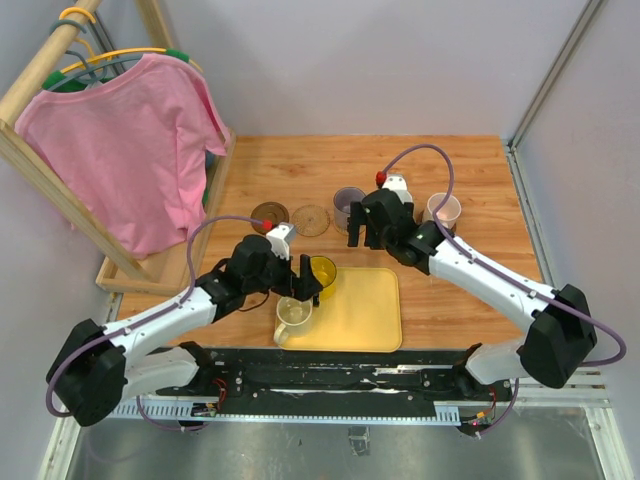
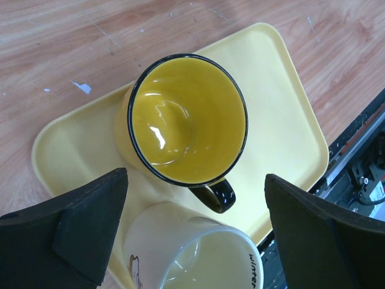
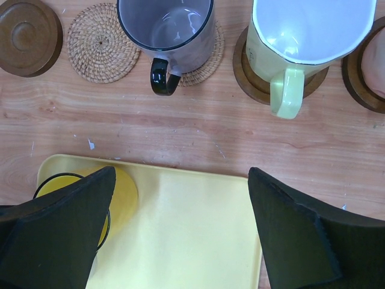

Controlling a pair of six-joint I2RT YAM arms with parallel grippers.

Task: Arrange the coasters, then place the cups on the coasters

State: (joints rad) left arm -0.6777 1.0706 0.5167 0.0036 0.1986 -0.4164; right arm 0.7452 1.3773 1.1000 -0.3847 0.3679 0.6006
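Coasters (image 1: pixel 311 220), five, in one row across the middle of the wooden table (image 1: pixel 470 170): three dark brown, turned with concentric rings; two tan, spiral-woven. From left: bare dark brown coaster (image 3: pixel 27 36); bare woven coaster (image 3: pixel 99 42); second woven coaster (image 3: pixel 201 69) under purple-grey cup (image 3: pixel 165 27); dark coaster (image 3: pixel 243 75) under white cup (image 3: pixel 310 30); last dark coaster (image 3: pixel 358 78) under pale pink cup (image 1: pixel 443 210). Cups, five, all handled: three seated as above; glossy yellow cup (image 2: pixel 186 120), black rim and handle, and cream cup (image 2: pixel 192 256) just beside on the near side, both on left end of yellow tray (image 2: pixel 289 126), a smooth rounded rectangle at near edge. Left gripper (image 2: pixel 195 174) spread wide above these two, grasping nothing. Right gripper (image 3: pixel 181 174) likewise spread, empty, above tray's far edge, arm hiding white cup from overhead. Far left: pink T-shirt (image 1: pixel 130 140) on wooden rack (image 1: pixel 40 75).
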